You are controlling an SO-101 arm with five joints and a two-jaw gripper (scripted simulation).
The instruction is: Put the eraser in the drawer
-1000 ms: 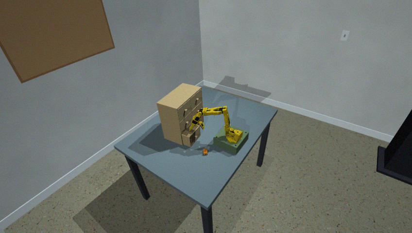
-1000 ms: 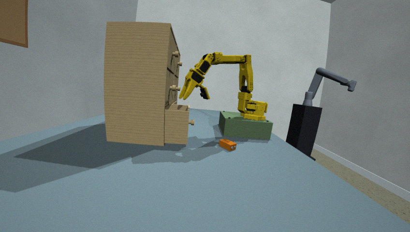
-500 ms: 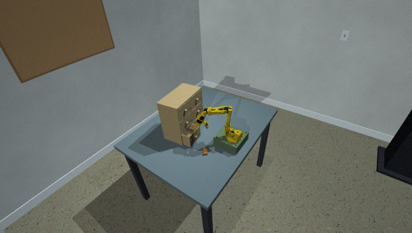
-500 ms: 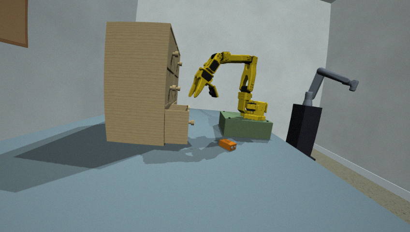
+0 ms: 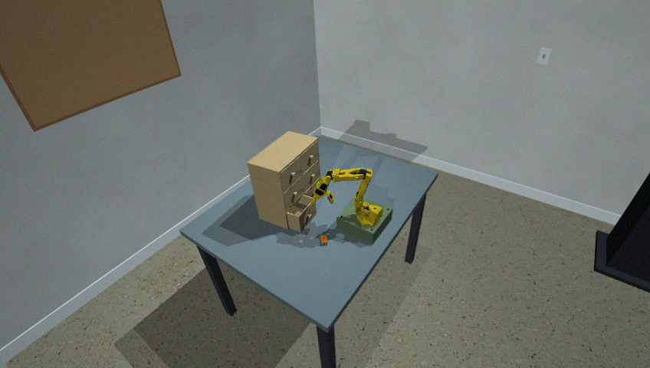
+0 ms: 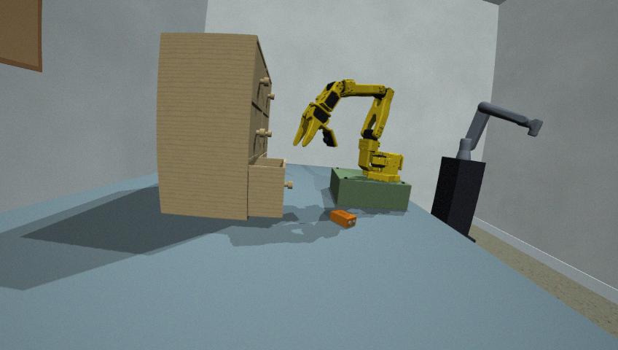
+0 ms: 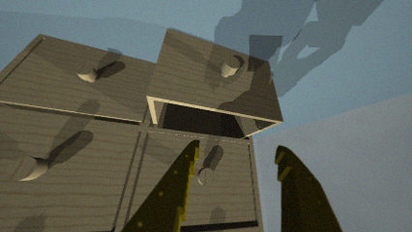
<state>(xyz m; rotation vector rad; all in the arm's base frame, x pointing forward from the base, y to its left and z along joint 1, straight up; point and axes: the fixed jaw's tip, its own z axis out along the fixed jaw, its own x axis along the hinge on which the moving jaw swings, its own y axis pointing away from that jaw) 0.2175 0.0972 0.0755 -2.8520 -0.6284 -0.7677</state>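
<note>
- We're seeing the orange rectangular block with two silvery round spots [image 5: 323, 239] [image 6: 342, 217] lying nearest us on the blue-grey bench [image 5: 282, 268] [image 6: 260, 281] [image 7: 121, 14]; we're leaving it there, since only the eraser is meant for storing.
- Just beyond, the pale wooden bottom-left drawer [image 5: 295, 221] [image 6: 266, 188] [image 7: 203, 82] is standing partly out of the tall pale wooden chest [image 5: 271, 195] [image 6: 203, 125] [image 7: 232, 193], its open top giving room for a drop.
- We aren't seeing the eraser in any view; we're judging that it's probably lying inside that drawer, hidden by the walls and shadow, but we aren't able to confirm it.
- Above and in front of the drawer, the yellow claw [image 5: 322, 202] [image 6: 316, 145] [image 7: 239, 145] is hanging partly open, holding nothing, its fingers pointing down and clear of the rim, which is suiting a release or a retreat.
- Farther back, the green block-shaped base [image 5: 358, 230] [image 6: 368, 195] is supporting the arm, facing the chest for reach.
- If the eraser is inside, we're needing only the closing push: low on the round wooden knob [image 5: 308, 218] [image 6: 288, 184] [image 7: 229, 67] or front, keeping the drawer straight.
</note>
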